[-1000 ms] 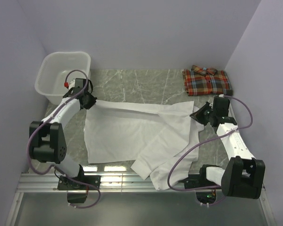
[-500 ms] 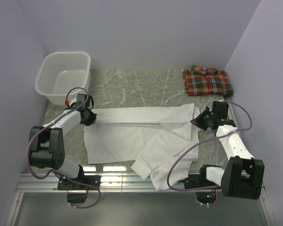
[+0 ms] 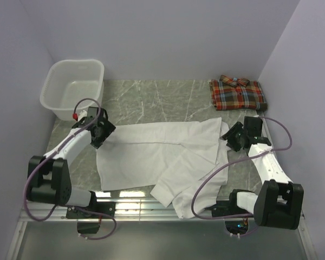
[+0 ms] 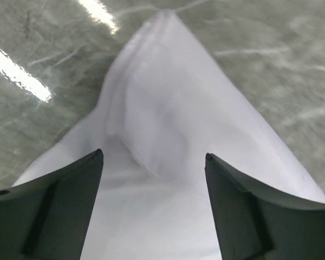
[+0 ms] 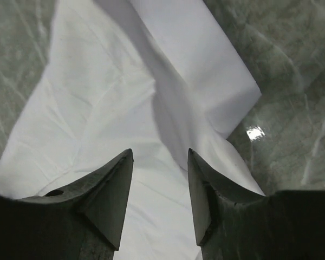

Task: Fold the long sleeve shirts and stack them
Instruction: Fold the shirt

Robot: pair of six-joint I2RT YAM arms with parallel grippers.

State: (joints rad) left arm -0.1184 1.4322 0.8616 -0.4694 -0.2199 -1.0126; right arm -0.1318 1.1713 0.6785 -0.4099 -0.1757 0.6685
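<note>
Folding of the white shirt [image 3: 151, 154], laid across the desk [image 3: 151, 97], is judged underway; fingers of the left gripper [image 3: 103, 132] and right gripper [image 3: 233, 138] are seen parted and empty at its far corners, so fresh grasps are needed before stacking on the plaid shirt [image 3: 237, 93].

Bare table [image 3: 162, 97] between basket [image 3: 50, 103] and plaid shirt [image 3: 237, 93]; white shirt [image 3: 151, 151] covers middle.

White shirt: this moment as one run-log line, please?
white shirt: partly folded | left hand: open over its left end | right hand: open over its right end | plaid shirt: folded
</note>
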